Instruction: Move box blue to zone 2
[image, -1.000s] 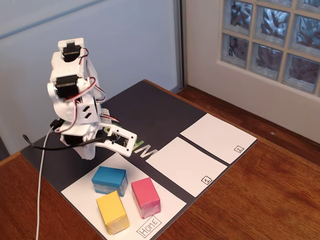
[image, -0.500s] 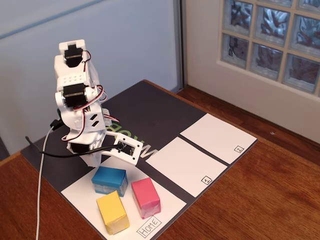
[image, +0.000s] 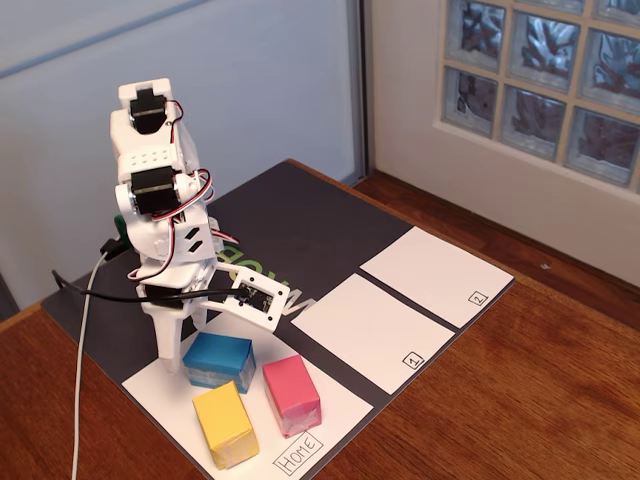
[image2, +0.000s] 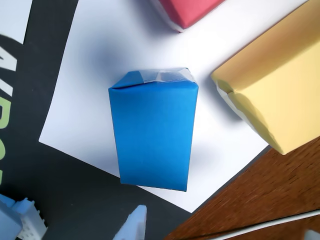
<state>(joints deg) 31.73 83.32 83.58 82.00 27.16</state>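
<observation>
box blue sits on the home sheet, lower left of the fixed view, beside the yellow block and pink block. in the wrist view it fills frame centre, yellow at right, pink at top. gripper hangs just above and left of it, not touching; one white fingertip shows at the bottom edge. jaw spread: cannot tell. zone 2 lies well apart, right of centre, past the sheet marked 1.
</observation>
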